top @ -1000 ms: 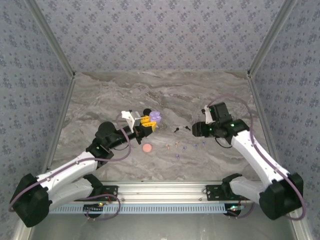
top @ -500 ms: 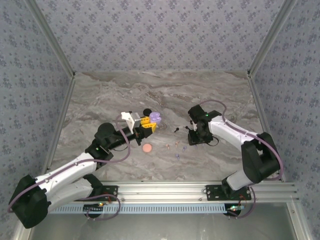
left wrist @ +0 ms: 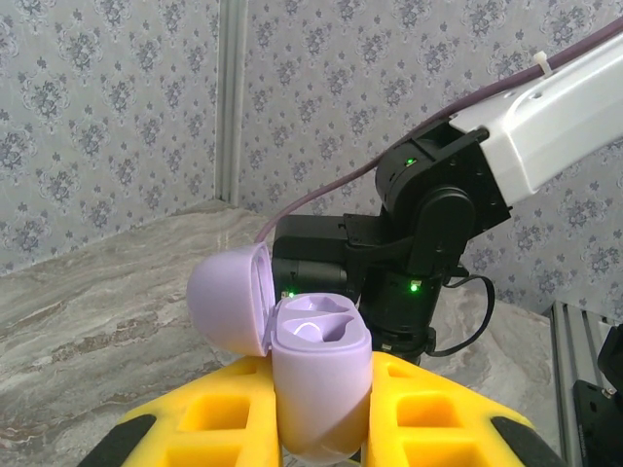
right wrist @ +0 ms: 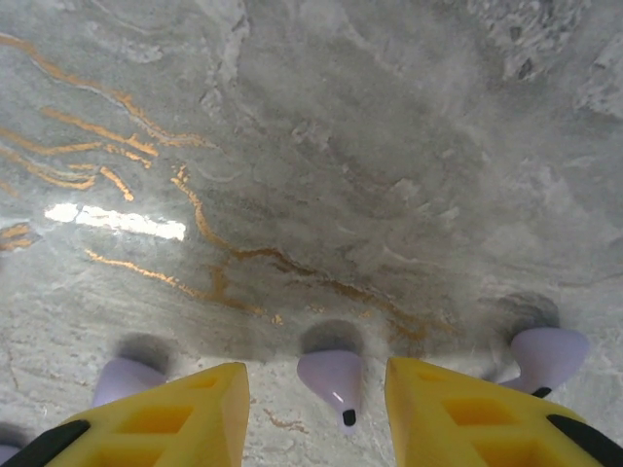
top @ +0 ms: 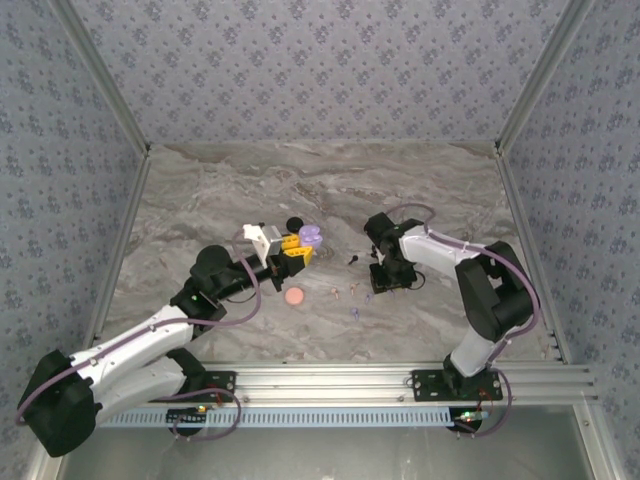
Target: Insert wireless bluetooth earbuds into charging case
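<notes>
**Fig.** Two-arm rig on a grey marbled surface [top: 200, 190], viewed from the near edge.

**(a)** L arm [top: 140, 340]. Yellow L jaws are clenched on a lilac charging case [left wrist: 319, 375], held upright btwn the two tips w/ its top rising above them. The lid [left wrist: 229, 297] is hinged open and leans to the left-hand side of the jaws. Two moulded wells show in the case's top face. From overhead, the case [top: 312, 236] sits at the far tip of the L jaws. A black round disc [top: 294, 223] lies just beside them, and a pink round disc [top: 294, 296] lies near them, toward the arm bases.

**(b)** R arm [top: 470, 280]. R jaws point down at the surface, parted, gripping nothing. A lilac earbud [right wrist: 331, 377] lies in the gap btwn the tips, approx. centred and clear of both. A second lilac earbud [right wrist: 125, 379] lies just outside the left-hand tip in the wrist view, partly hidden by it. A third lilac earbud [right wrist: 548, 355] lies just outside the right-hand tip.

**(c)** Overhead, loose buds lie on the surface btwn the two sets of jaws: a black earbud [top: 353, 260], two pinkish earbuds [top: 335, 293] and two small lilac buds [top: 355, 313].
</notes>
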`<action>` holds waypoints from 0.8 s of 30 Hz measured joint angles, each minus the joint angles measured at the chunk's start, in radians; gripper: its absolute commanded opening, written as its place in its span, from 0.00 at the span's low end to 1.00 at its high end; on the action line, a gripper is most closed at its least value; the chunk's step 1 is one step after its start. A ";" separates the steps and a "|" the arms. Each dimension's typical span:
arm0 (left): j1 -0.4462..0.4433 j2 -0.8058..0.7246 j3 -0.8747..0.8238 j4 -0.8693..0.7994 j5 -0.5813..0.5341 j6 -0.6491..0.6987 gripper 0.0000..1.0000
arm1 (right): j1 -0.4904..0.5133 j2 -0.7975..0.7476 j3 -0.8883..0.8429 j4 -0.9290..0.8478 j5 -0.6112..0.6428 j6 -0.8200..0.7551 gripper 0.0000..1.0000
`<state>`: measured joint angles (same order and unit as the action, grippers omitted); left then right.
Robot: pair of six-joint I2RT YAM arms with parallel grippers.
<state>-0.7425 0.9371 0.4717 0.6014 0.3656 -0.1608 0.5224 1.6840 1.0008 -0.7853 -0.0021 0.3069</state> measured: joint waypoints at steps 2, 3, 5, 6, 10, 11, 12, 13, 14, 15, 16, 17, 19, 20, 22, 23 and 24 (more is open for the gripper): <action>0.000 0.000 0.000 0.000 -0.001 0.003 0.00 | 0.000 0.010 0.000 0.000 0.004 0.000 0.42; 0.000 0.000 0.000 0.000 0.000 0.004 0.00 | 0.000 0.014 0.001 0.000 0.006 0.000 0.41; 0.000 0.000 0.000 -0.001 -0.001 0.004 0.00 | 0.000 0.023 0.001 0.000 0.007 0.000 0.40; 0.000 0.000 0.000 -0.001 -0.001 0.005 0.00 | 0.000 0.027 0.001 0.000 0.009 0.000 0.40; 0.000 0.000 0.000 -0.005 -0.005 0.007 0.00 | 0.000 0.031 0.003 0.000 0.017 0.000 0.37; 0.000 0.000 0.000 -0.006 -0.005 0.008 0.00 | 0.000 0.032 0.003 -0.001 0.017 0.000 0.36; 0.000 0.000 0.000 -0.007 -0.005 0.008 0.00 | 0.000 0.032 0.004 -0.001 0.018 0.000 0.35; 0.000 0.000 0.000 -0.008 -0.008 0.008 0.00 | 0.000 0.033 0.005 -0.001 0.018 0.000 0.35; 0.000 0.000 0.000 -0.008 -0.008 0.008 0.00 | 0.000 0.034 0.005 -0.001 0.020 0.000 0.34; 0.000 0.000 0.000 -0.008 -0.008 0.008 0.00 | 0.000 0.035 0.006 -0.002 0.021 0.000 0.32; 0.000 0.000 0.000 -0.008 -0.008 0.008 0.00 | 0.000 0.035 0.006 -0.002 0.022 0.000 0.31; 0.000 0.000 0.000 -0.008 -0.008 0.008 0.00 | 0.000 0.036 0.006 -0.002 0.023 0.000 0.30; 0.000 0.000 0.000 -0.008 -0.008 0.008 0.00 | 0.000 0.036 0.008 -0.002 0.026 0.000 0.27; 0.000 0.000 0.000 -0.009 -0.008 0.008 0.00 | 0.000 0.036 0.008 -0.002 0.026 0.000 0.27; 0.000 0.000 0.000 -0.013 -0.008 0.008 0.00 | 0.000 0.036 0.008 -0.002 0.031 0.000 0.25; 0.000 0.000 0.000 -0.017 -0.008 0.008 0.00 | 0.000 0.035 0.008 -0.002 0.032 0.000 0.24; 0.000 0.000 0.000 -0.020 -0.008 0.009 0.00 | 0.000 0.034 0.008 -0.003 0.034 0.000 0.24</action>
<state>-0.7425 0.9367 0.4717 0.5812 0.3576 -0.1520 0.5224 1.7176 1.0088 -0.7883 0.0319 0.3069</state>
